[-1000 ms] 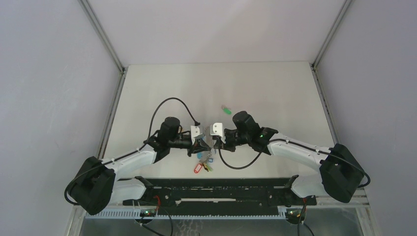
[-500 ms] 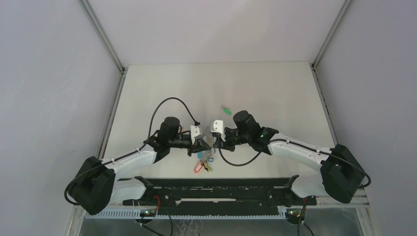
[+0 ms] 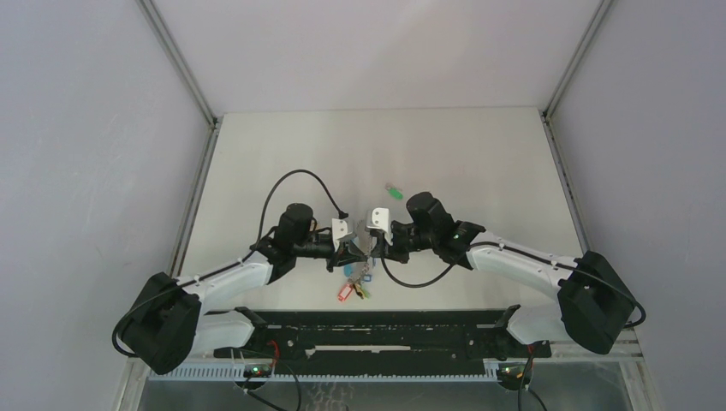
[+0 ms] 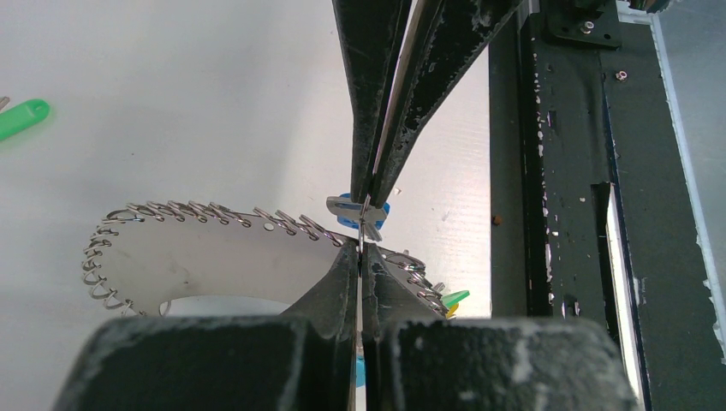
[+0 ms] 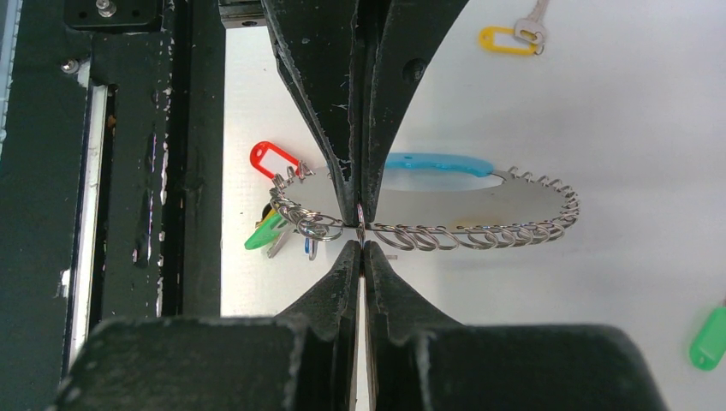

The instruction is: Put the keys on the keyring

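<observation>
My two grippers meet tip to tip above the table's near middle. The left gripper [image 3: 354, 250] [image 4: 360, 250] is shut on the keyring's [image 4: 197, 214] [image 5: 479, 235] thin wire. That wire coils round the edge of a flat metal plate with a turquoise grip [image 5: 437, 163], a red tag [image 5: 272, 160] and a green tag [image 5: 261, 233]. The right gripper [image 3: 371, 247] [image 5: 360, 244] is shut on the same wire [image 4: 377, 210], close to the left fingertips. A green key [image 3: 394, 192] [image 5: 709, 338] lies loose behind the grippers. A yellow key [image 5: 505, 38] lies on the table beyond the ring.
A black rail [image 3: 368, 330] [image 4: 556, 171] runs along the near edge, just in front of the hanging tags. Grey walls with metal corner posts [image 3: 180, 64] close in the table at left, right and back. A black cable [image 3: 291, 175] loops over the left wrist.
</observation>
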### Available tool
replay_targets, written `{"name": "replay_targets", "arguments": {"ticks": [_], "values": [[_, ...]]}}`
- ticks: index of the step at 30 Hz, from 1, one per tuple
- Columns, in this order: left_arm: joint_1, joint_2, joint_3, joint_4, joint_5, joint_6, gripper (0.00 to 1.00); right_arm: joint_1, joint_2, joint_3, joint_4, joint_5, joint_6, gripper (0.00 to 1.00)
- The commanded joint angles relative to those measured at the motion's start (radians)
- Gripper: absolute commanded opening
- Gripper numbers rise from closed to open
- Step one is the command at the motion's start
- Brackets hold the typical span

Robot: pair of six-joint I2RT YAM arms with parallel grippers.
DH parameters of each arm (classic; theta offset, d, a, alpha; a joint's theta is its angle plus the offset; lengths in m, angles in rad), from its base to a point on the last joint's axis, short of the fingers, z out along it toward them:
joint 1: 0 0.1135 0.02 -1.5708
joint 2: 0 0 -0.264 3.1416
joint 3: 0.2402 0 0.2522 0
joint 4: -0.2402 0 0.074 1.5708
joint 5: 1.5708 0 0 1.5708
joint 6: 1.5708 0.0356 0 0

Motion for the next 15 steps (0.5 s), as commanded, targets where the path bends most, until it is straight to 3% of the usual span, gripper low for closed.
{"name": "replay_targets", "arguments": {"ticks": [1,15], "values": [[-0.006,-0.022,0.044,0.054,0.022,0.015,0.0,-0.002,0.001,0.022,0.035,-0.008,0.013,0.0],[-0.006,-0.023,0.031,0.099,0.045,-0.011,0.0,0.005,0.024,0.028,0.054,0.0,0.021,0.0]]}}
